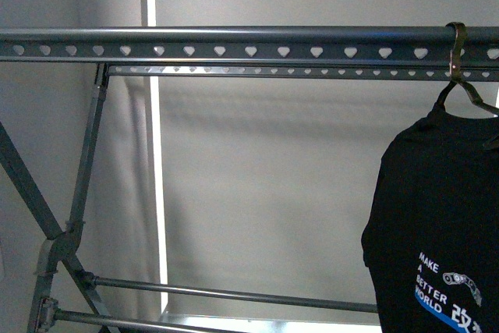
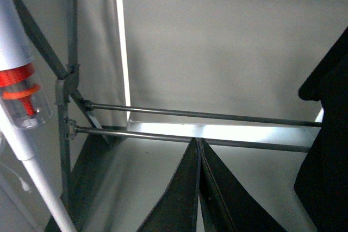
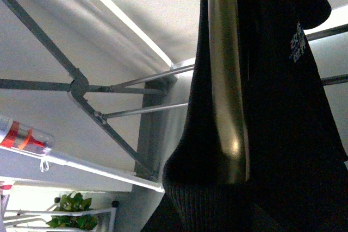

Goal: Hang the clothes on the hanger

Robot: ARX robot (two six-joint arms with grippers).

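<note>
Shirt [image 1: 440, 216], black, hangs with its long axis vertical below the right end of the rack's [image 1: 234, 43] top rail, collar up and hem out of view below; its white-and-blue logo [image 1: 448, 286] sits low on the body. One shirt shows. It rides on one broad metal hanger [image 1: 468, 99] whose brassy hook [image 1: 455, 48] loops over the rail.

One rack stands here, grey metal. Its top rail runs level across the front view, punched with a row of small heart holes; a second, thinner punched rail lies just behind and under it. Diagonal legs cross at the rack's left end, and two thin bars [image 2: 201, 115] run low between the ends.

Left of the rack's legs leans one white pole with a red-and-clear part [image 2: 22, 93].

Left end effector [image 2: 199, 188]: two dark fingers pressed together, holding nothing. Right end effector [image 3: 228, 107]: cannot tell its state; dark cloth fills much of that view.
</note>
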